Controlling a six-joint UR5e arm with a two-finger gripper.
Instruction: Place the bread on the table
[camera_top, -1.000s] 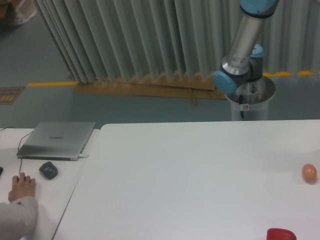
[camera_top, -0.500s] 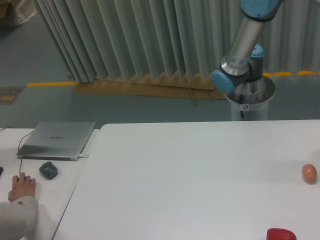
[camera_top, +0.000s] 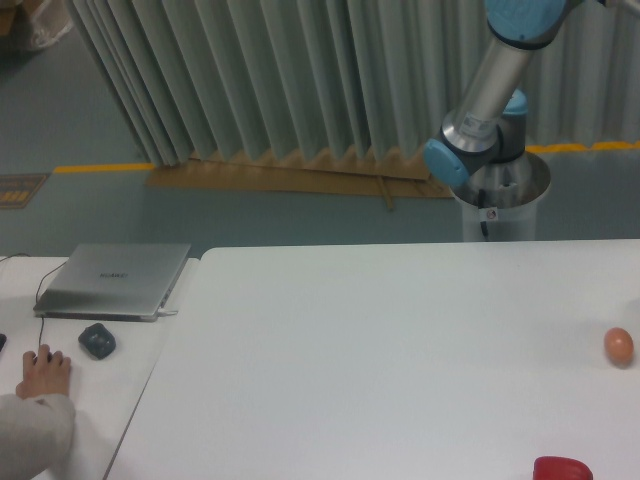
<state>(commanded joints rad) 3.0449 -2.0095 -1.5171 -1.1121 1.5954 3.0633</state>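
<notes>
The bread is out of view. The large white table (camera_top: 380, 340) fills the lower right of the camera view. Only part of the robot arm (camera_top: 490, 90) shows, rising from its base behind the table's far edge and leaving the frame at the top right. The gripper is out of the frame.
A small orange egg-shaped ball (camera_top: 619, 346) lies near the table's right edge. A flat red thing (camera_top: 561, 468) sits at the bottom right. On the smaller desk at left are a grey laptop (camera_top: 115, 279), a dark mouse (camera_top: 97, 340) and a person's hand (camera_top: 44, 374).
The arm's upper link has shifted slightly to the right at the top of the frame. Nothing on the table has moved.
</notes>
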